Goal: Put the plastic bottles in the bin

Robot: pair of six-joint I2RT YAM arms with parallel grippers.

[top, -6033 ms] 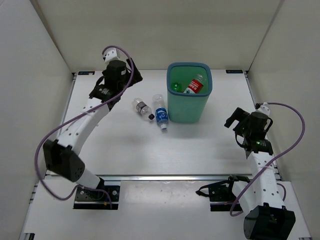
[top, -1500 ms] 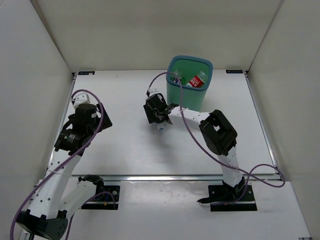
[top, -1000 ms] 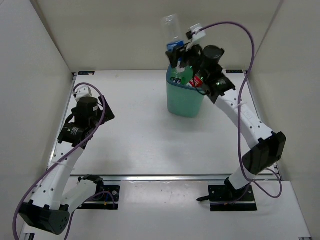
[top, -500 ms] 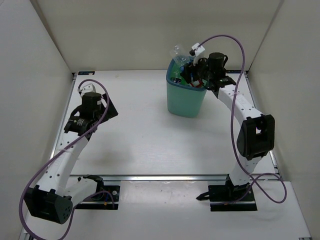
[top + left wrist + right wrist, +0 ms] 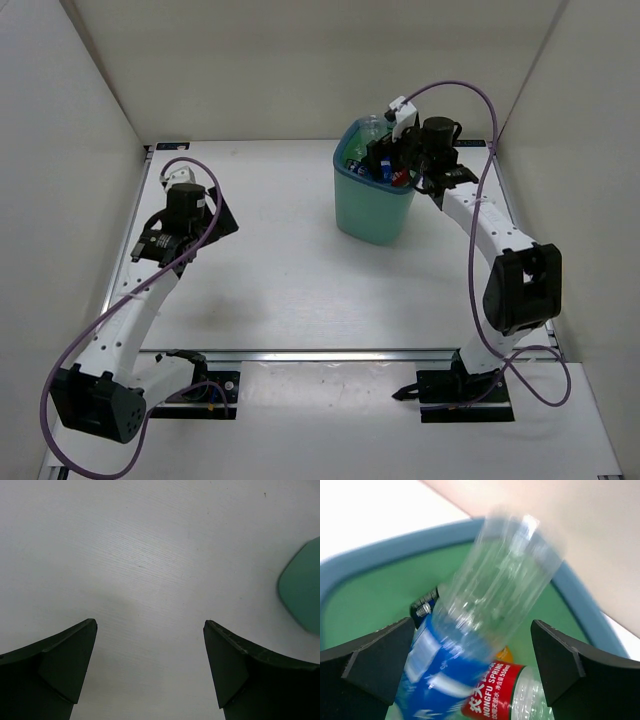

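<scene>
Holding the right pincer [image 5: 472, 625] wide open over the bin [image 5: 372, 212], gripping nothing, with a blue-labelled bottle [image 5: 485, 605] blurring between its jaws, probably dropping free, though hard telling through the smear. Lying inside beneath it, a red-labelled bottle [image 5: 492, 692]. Hanging the left pincer [image 5: 150, 630] open above the table [image 5: 150, 540]. Risking the falling bottle's broad end catching the far rim and toppling outside, or the pincer nudging the bin when pulling away.

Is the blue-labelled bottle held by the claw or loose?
Loose, it seems: the right gripper stands wide open, and the blurred bottle tilts neck-down into the bin.
</scene>
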